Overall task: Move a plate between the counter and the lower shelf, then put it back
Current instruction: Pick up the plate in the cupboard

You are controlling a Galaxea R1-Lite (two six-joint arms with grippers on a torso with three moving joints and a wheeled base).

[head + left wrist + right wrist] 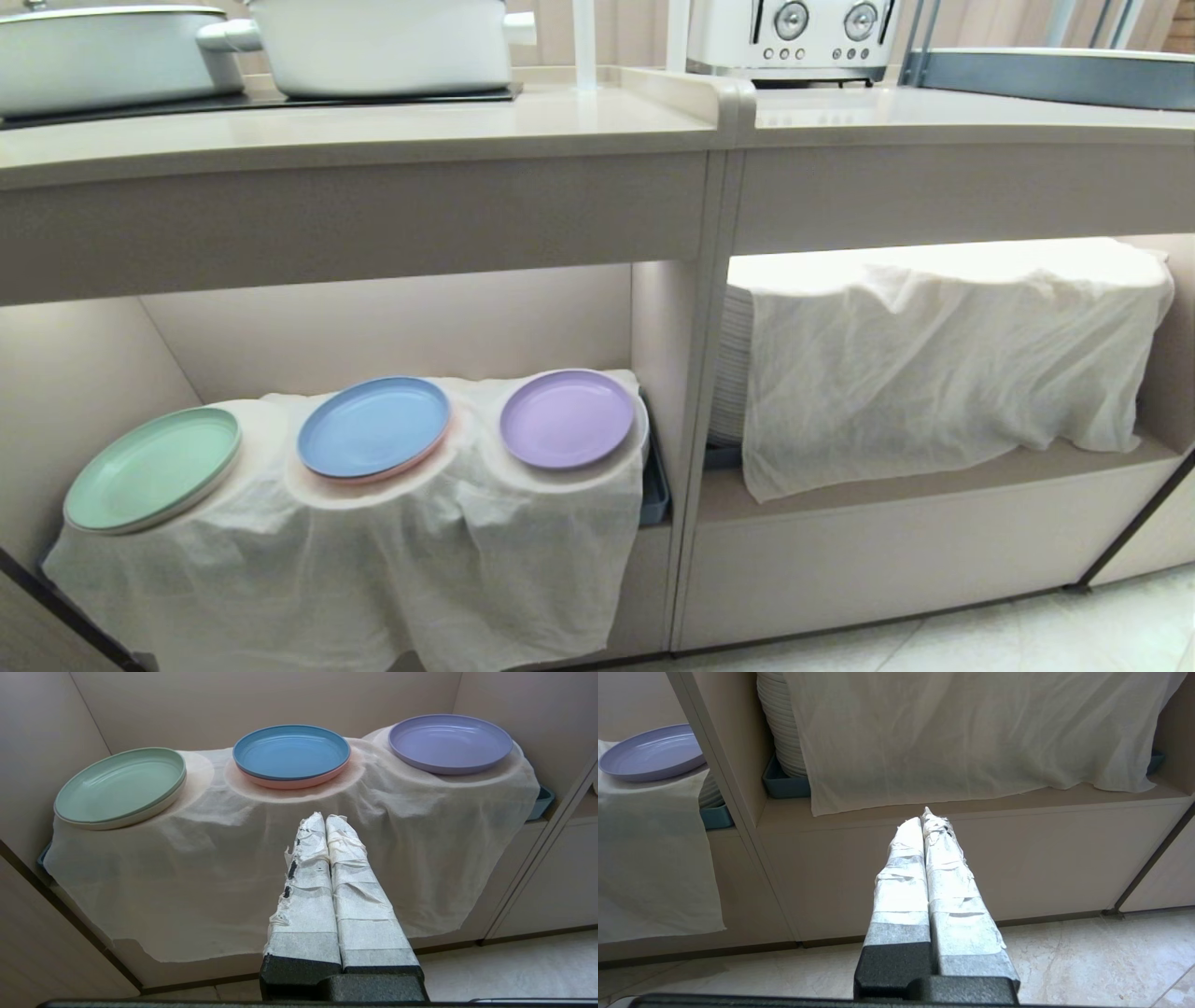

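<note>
The lilac plate (567,417) (449,742) (651,752) lies in the lower shelf (392,327), rightmost of three plates on a cloth-draped stack beside the divider panel (695,392). The beige counter (373,126) runs above it. My left gripper (325,817) hangs shut and empty in front of the draped cloth, below the blue plate and short of the shelf. My right gripper (926,816) is shut and empty too, hanging before the right cubby's base board. Neither arm shows in the head view.
A blue plate (373,427) on a pink one and a mint-green plate (152,469) share the white cloth (373,551). The right cubby holds a cloth-covered stack of white plates (943,345). White pots (383,42), a toaster (792,33) and a blue-grey tray (1055,75) stand on the counter.
</note>
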